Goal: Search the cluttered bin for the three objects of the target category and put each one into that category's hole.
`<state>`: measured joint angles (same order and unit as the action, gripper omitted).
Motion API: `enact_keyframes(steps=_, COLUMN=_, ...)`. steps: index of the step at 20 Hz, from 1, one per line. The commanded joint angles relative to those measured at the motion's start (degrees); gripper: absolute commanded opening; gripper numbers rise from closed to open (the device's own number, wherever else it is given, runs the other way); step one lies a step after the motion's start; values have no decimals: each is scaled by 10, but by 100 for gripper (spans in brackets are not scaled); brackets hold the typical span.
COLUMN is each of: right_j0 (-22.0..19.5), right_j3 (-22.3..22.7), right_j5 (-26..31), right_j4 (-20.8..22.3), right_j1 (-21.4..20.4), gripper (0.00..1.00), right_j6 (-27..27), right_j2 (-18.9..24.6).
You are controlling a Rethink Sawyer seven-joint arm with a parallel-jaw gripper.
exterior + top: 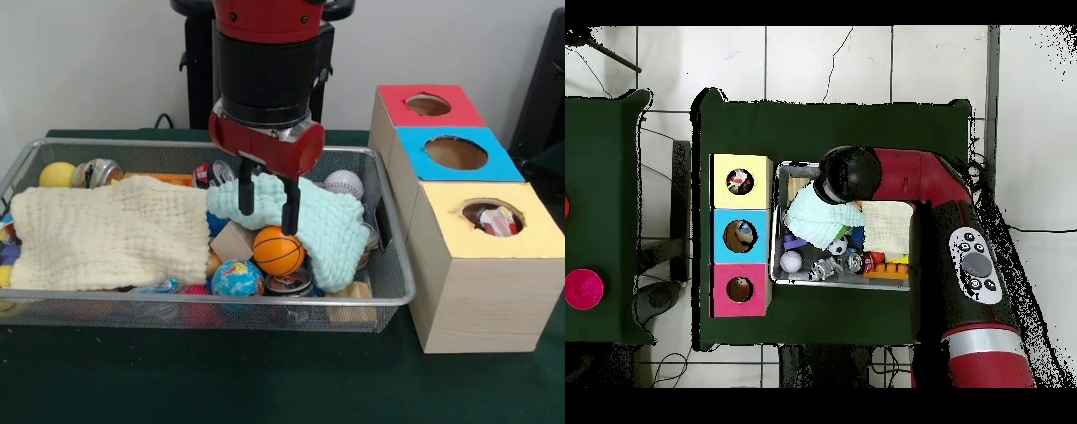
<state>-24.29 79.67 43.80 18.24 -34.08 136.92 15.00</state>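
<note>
While poised over the basketball (279, 250), pincer (267, 205) parted, fingers against mint cloth (331, 230).

No words, brands or numbers can be read anywhere. The cans (289, 283) just below the gripper (267, 205) have labels too small to make out, and the globe ball (237, 277) beside them shows only map colours. The box (477, 265) off to its side is unmarked.

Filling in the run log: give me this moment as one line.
pincer: open, over light blue knitted cloth | orange basketball toy: in wire mesh bin | yellow-topped box hole: item inside
</note>
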Motion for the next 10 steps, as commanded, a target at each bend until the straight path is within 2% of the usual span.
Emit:
enact_keyframes(steps=1, right_j0=-19, right_j3=103, right_j5=-59, right_j4=38, right_j1=20, gripper=100, right_j6=-88, right_j2=39)
enact_keyframes(steps=7, right_j0=-21, right_j3=165, right_j5=-79, right_j4=40, right_j1=-14, gripper=100, right_j6=-65, right_j2=32)
enact_keyframes(steps=10, right_j0=-27, right_j3=167, right_j5=-97, right_j4=49, right_j1=5, gripper=100, right_j6=-69, right_j2=36)
